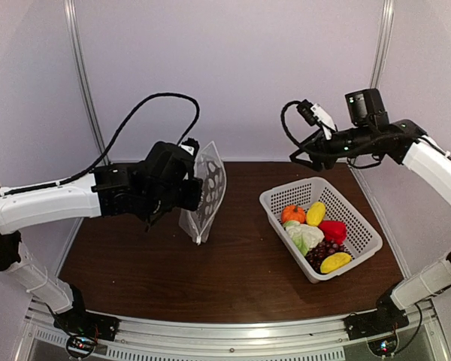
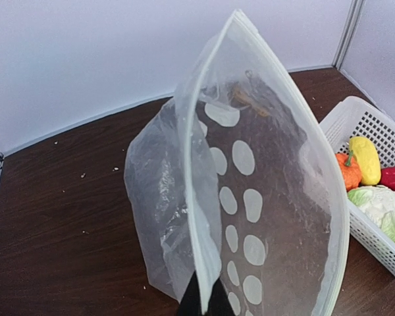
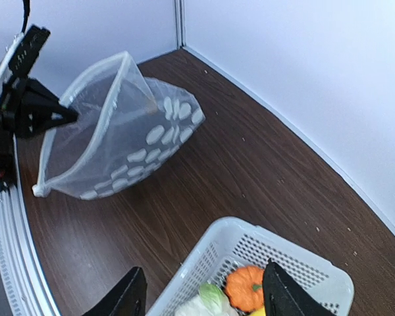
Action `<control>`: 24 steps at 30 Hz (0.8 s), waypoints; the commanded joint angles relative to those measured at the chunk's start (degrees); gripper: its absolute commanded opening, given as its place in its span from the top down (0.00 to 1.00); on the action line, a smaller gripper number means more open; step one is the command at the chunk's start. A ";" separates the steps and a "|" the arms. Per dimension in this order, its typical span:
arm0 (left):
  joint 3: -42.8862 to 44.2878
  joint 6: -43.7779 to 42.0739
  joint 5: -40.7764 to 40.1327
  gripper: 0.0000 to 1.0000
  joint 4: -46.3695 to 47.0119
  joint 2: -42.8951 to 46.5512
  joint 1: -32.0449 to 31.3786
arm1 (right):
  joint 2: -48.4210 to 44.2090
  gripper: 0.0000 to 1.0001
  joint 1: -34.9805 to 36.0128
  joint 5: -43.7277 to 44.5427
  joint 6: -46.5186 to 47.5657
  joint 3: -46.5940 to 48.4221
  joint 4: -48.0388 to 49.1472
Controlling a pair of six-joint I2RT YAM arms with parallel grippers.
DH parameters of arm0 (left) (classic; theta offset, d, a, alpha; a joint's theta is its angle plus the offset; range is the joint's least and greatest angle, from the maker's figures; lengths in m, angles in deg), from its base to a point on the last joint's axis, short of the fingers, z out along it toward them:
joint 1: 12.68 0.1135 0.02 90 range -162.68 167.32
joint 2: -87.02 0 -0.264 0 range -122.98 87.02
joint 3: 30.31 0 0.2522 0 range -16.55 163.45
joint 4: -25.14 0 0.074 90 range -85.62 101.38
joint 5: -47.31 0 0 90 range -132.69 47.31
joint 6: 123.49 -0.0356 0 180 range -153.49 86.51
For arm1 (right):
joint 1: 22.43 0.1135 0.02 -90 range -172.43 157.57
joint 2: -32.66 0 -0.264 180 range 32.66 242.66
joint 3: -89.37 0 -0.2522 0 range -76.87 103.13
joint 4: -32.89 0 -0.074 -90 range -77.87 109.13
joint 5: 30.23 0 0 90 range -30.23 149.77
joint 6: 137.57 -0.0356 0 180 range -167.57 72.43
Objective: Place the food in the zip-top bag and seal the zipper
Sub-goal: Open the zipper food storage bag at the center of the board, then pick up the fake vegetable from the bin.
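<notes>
My left gripper (image 1: 198,194) is shut on the mouth edge of the clear dotted zip-top bag (image 1: 209,186), holding it upright off the table with its mouth spread. In the left wrist view the pale zipper (image 2: 187,164) strip runs up from the gripper (image 2: 207,301). The food lies in a white basket (image 1: 279,200): an orange pumpkin (image 1: 292,213), cauliflower (image 1: 304,237), a red pepper (image 1: 332,230), grapes (image 1: 323,252) and yellow pieces (image 1: 335,262). My right gripper (image 3: 204,299) hangs open and empty above the basket's (image 3: 263,227) far-left corner, over the pumpkin (image 3: 245,288).
The brown table (image 1: 233,278) is walled by pale panels at the back and sides. The basket (image 2: 342,117) stands right of the bag. A metal rail (image 1: 233,331) runs along the near edge by the arm bases.
</notes>
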 commanded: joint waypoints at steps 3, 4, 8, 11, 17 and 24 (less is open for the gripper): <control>3.12 -4.25 6.22 1.00 -4.46 1.31 0.31 | -8.88 0.35 -4.99 2.44 24.24 -14.22 -16.66; 4.52 -4.66 6.44 1.00 -5.99 1.08 0.31 | -10.33 0.33 -4.97 4.68 27.00 -17.24 -17.26; 7.94 -6.99 8.34 1.00 -7.96 -0.20 0.42 | -14.81 0.30 -4.86 10.53 33.27 -26.08 -16.56; 8.28 -7.44 9.14 1.00 -6.86 -1.65 0.45 | -14.74 0.34 -4.87 11.53 35.78 -29.20 -15.08; 9.75 -5.99 9.94 1.00 -7.73 -3.28 0.48 | -10.52 0.46 -4.06 10.98 40.56 -30.98 -13.10; 6.32 -3.64 9.04 1.00 -6.54 0.05 0.55 | -7.72 0.40 -0.87 14.70 41.96 -34.21 -5.62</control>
